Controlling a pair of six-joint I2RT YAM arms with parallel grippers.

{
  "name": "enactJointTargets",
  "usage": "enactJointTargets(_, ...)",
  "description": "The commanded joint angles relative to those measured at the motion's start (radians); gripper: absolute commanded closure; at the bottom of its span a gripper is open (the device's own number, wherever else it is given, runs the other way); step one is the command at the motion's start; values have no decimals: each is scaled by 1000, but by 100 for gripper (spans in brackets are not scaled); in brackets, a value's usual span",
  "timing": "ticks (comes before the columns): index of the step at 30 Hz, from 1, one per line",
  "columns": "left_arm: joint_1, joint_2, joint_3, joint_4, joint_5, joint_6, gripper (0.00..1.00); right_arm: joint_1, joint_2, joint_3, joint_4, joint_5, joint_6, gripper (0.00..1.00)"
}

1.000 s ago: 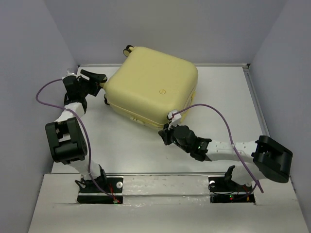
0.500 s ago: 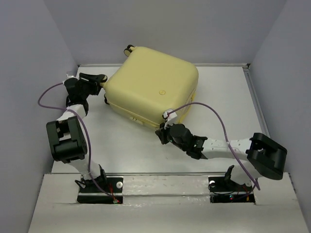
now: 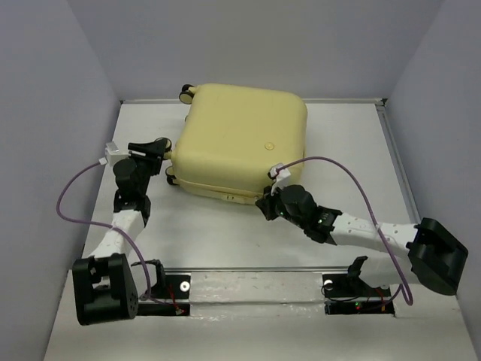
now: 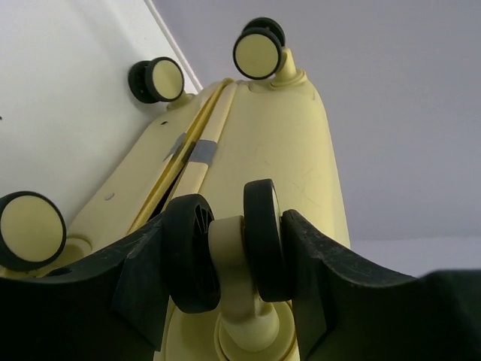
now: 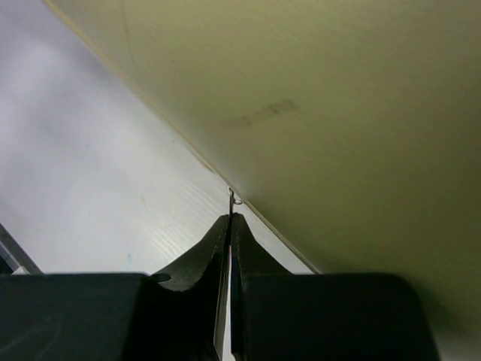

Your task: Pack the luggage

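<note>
My left tool is clamped on a twin wheel at the left corner of the luggage, which lies flat and closed on the bench. That wheel can swivel, so the shell may twist loose. My right tool is pinched together on what looks like the thin zipper pull at the near edge. A hard tug could slip it free.

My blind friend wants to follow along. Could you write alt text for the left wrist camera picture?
Close up, the left gripper has its two black fingers clamped on a twin wheel of the pale-yellow luggage. Three more black-and-cream wheels show further along the case, which lies on the white table.
</note>
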Motion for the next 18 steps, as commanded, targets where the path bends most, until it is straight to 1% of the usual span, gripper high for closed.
enactJointTargets(1, -181, -141, -114, 2, 129, 192, 94, -10, 6, 15, 156, -85, 33, 93)
enactJointTargets(2, -207, -167, -134, -3, 124, 187, 94, 2, 27, 15, 224, -113, 47, 93)
enactJointTargets(3, -256, -212, -153, -7, 116, 187, 94, 16, 58, 21, 252, -159, 56, 93)
enactJointTargets(4, -285, -233, -182, -28, 106, 186, 94, 76, 91, 38, 263, -164, 61, 93)
enactJointTargets(5, -307, -255, -191, -47, 98, 189, 94, 113, 168, 103, 262, -156, 47, 93)
enactJointTargets(6, -331, -300, -211, -81, 98, 193, 94, 151, 208, 140, 243, -130, 30, 93)
enactJointTargets(7, -339, -356, -222, -104, 95, 202, 94, 218, 273, 200, 239, -113, 22, 93)
enactJointTargets(8, -339, -356, -228, -128, 95, 203, 94, 248, 274, 201, 239, -113, 16, 93)
enactJointTargets(9, -341, -417, -234, -162, 90, 222, 94, 265, 312, 225, 239, -89, 15, 93)
enactJointTargets(10, -341, -478, -234, -229, 86, 236, 94, 265, 320, 225, 245, -75, 22, 93)
enactJointTargets(12, -342, -534, -236, -288, 86, 262, 94, 265, 296, 187, 243, -21, 21, 93)
enactJointTargets(13, -347, -586, -239, -329, 90, 265, 94, 218, 256, 173, 225, -12, 4, 93)
enactJointTargets(14, -352, -586, -245, -341, 90, 265, 94, 217, 256, 159, 223, -12, 2, 93)
enactJointTargets(15, -362, -632, -251, -352, 92, 262, 94, 157, 233, 141, 225, -42, 1, 93)
enactJointTargets(16, -385, -670, -268, -365, 89, 253, 94, 124, 186, 110, 225, -79, -8, 93)
enactJointTargets(18, -419, -704, -280, -375, 64, 249, 94, 66, 142, 87, 225, -124, -31, 93)
